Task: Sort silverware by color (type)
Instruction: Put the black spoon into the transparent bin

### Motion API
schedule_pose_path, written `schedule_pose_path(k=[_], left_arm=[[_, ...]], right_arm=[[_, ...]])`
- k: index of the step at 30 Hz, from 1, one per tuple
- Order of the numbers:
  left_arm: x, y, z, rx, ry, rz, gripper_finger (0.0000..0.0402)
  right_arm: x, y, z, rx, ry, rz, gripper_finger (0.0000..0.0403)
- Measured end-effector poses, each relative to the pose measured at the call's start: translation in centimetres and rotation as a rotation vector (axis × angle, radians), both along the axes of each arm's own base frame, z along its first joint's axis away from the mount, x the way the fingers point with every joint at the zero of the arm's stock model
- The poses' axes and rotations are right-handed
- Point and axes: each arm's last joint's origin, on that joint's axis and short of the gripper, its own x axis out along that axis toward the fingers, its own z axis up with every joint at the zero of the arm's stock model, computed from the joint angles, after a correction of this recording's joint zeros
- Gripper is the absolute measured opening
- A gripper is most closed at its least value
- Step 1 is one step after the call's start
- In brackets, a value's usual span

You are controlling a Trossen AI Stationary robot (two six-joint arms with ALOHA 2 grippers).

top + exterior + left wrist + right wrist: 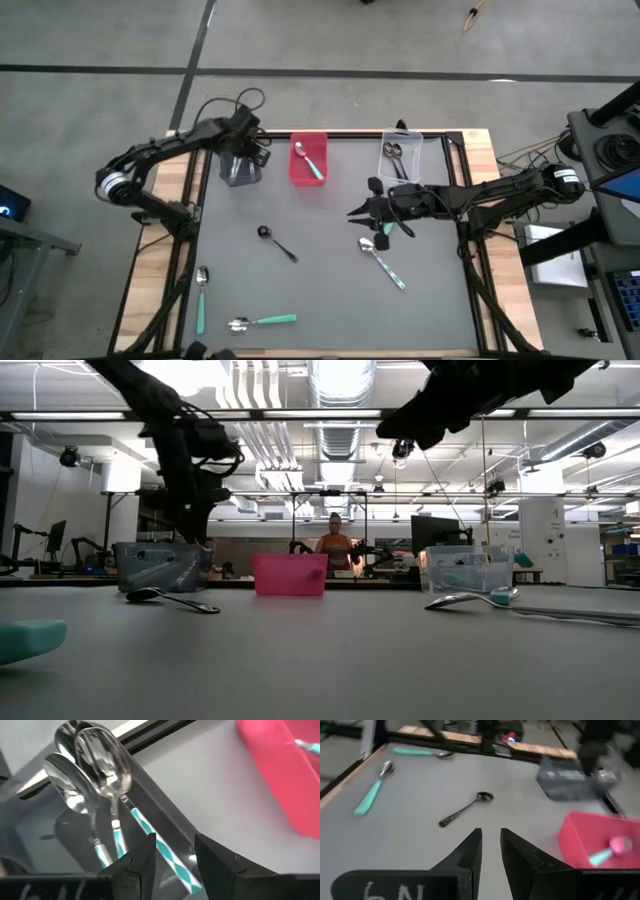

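My left gripper [175,840] is open above the dark grey bin [240,170] at the table's far left. Spoons with teal-and-white patterned handles [107,770] lean in that bin, bowls up, and one handle [167,857] runs between my fingers. I cannot tell whether they touch it. My right gripper [491,832] hovers mid-table [360,212], slightly open and empty. A black spoon [277,242] lies flat ahead of it. A patterned-handled spoon [382,262] and three teal-handled spoons [201,295] [262,321] also lie on the table.
The red bin [308,160] holds a teal-handled spoon [605,851]. The clear bin [400,155] at the far right holds dark spoons. A raised black rim [190,250] frames the grey mat. A person [333,545] stands far behind the table.
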Motion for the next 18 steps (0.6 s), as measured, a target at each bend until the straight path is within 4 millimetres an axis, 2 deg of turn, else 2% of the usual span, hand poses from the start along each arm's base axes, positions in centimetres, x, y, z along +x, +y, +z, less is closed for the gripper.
schedule_pose_path(k=[5, 9, 13, 18], left_arm=[[-0.9, -1.8, -1.1, 0.069, -0.08, -0.005, 0.0117], [-1.4, -2.6, -1.4, 0.134, -0.149, -0.009, 0.0117], [-1.8, -3.1, -1.5, 0.175, -0.193, -0.014, 0.0117], [-1.9, -3.4, -1.5, 0.195, -0.214, -0.018, 0.0117]], right_arm=[[-0.1, 0.0, -0.2, 0.147, 0.022, -0.074, 0.0061], [0.0, 0.0, 0.0, 0.166, 0.001, -0.079, 0.0061], [0.1, 0.0, 0.3, 0.189, -0.028, -0.085, 0.0061], [0.3, 0.0, 0.7, 0.307, -0.07, -0.121, 0.0061]])
